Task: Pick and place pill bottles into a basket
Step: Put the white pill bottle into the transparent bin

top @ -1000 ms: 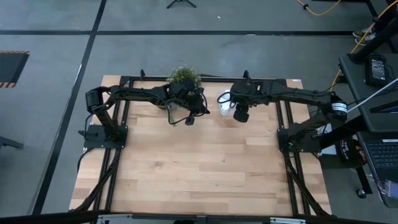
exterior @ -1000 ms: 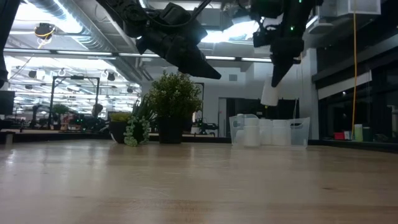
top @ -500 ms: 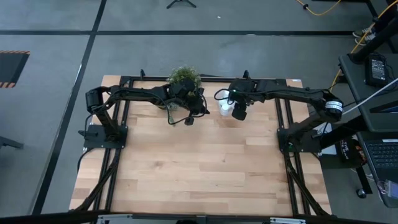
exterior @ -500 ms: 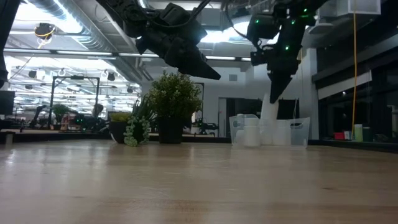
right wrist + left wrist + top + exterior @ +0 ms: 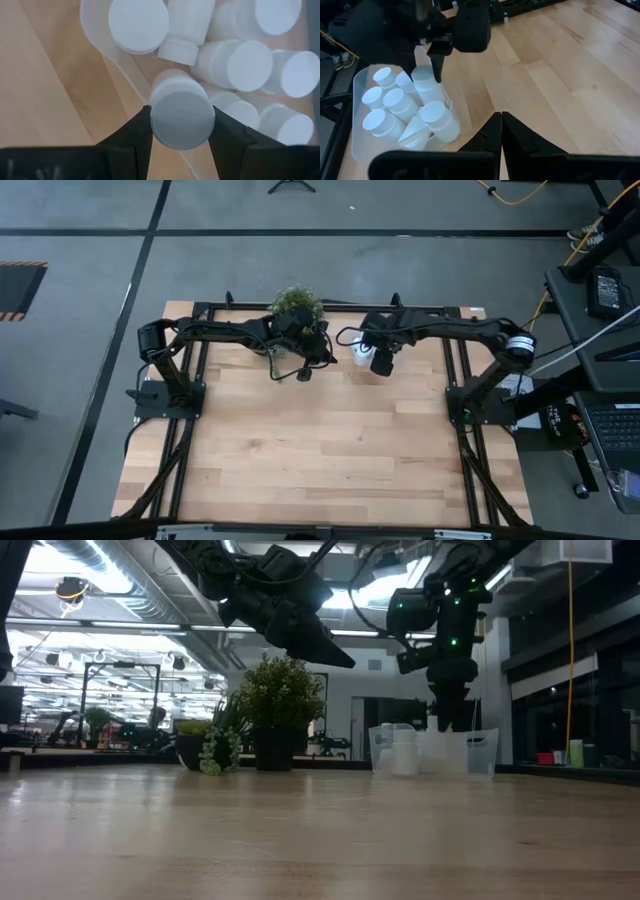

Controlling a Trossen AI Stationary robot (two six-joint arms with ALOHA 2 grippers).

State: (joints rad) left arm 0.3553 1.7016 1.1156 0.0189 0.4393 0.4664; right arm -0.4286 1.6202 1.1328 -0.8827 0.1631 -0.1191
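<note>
Here, the right gripper [image 5: 182, 131] pinches a pill bottle [image 5: 181, 114] just above the rim of the clear basket [image 5: 357, 95], where other pill bottles [image 5: 395, 107] already lie; the left gripper [image 5: 501, 122], jaws pressed together, hovers nearby beside the potted plant [image 5: 296, 304]

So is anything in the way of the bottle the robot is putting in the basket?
No, nothing separate. The right gripper holds a pill bottle right at the basket rim. Only the other bottles already inside crowd the spot below it.

No readable text, labels or signs.
</note>
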